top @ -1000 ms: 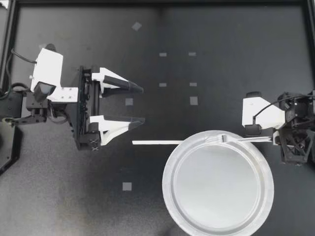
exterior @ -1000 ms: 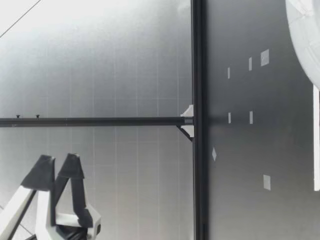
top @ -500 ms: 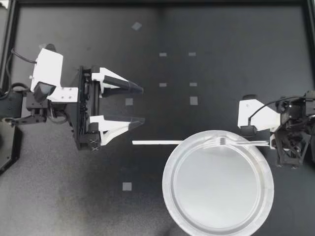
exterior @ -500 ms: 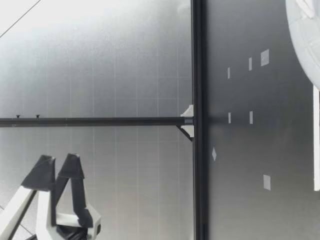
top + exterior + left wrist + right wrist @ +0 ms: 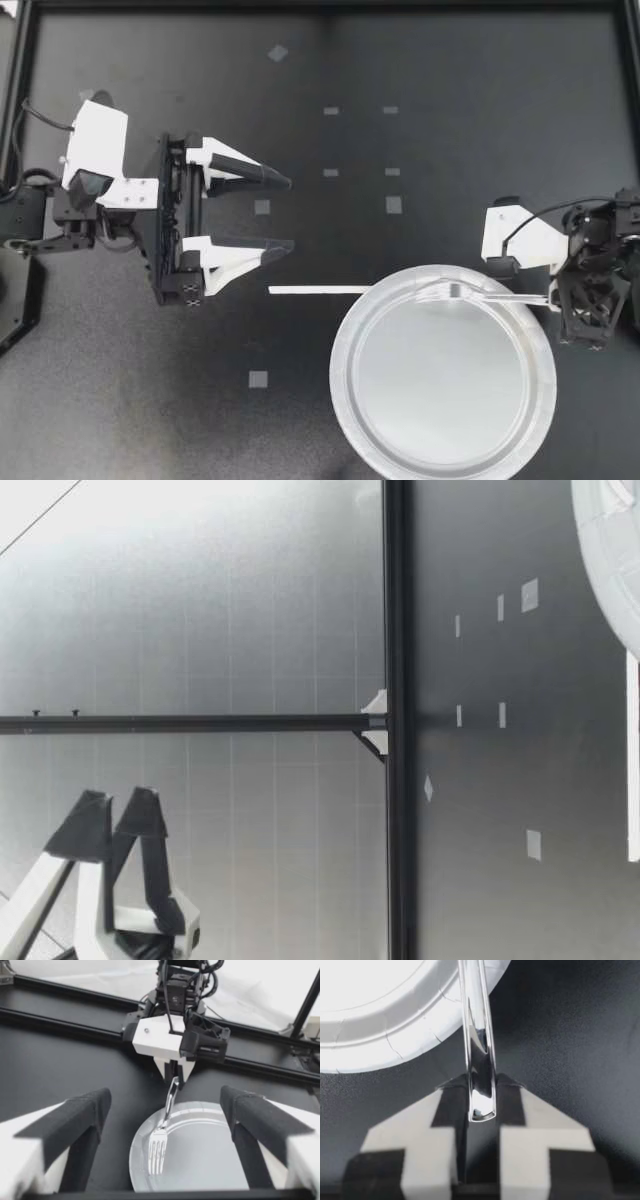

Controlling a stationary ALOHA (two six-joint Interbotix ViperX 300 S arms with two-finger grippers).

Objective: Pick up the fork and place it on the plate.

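both grippers, top view: left gripper (image 5: pixel 291 213) spread wide, holding nothing, beside the plate (image 5: pixel 340 375); right gripper (image 5: pixel 553 295) at the plate's rim, pinching the fork (image 5: pixel 490 294) by its handle.
fork, top view: tines over the plate, handle crossing the rim.
low view: plate's rim on the table (image 5: pixel 450 120), close to the camera.
left wrist view: fork slopes down from right gripper, tines over the plate.
right wrist view: both fingers clamp the handle's end.

Table: the black table (image 5: pixel 450 80) is taking even light from above, shadows falling faint.
Plate: the plate (image 5: pixel 395 1035) is glaring white, its inside washing out.
Fork: the fork (image 5: pixel 480 1050) is mirroring bright streaks along its handle.
Wall: the wall (image 5: pixel 200 600) is glowing brightest high up.
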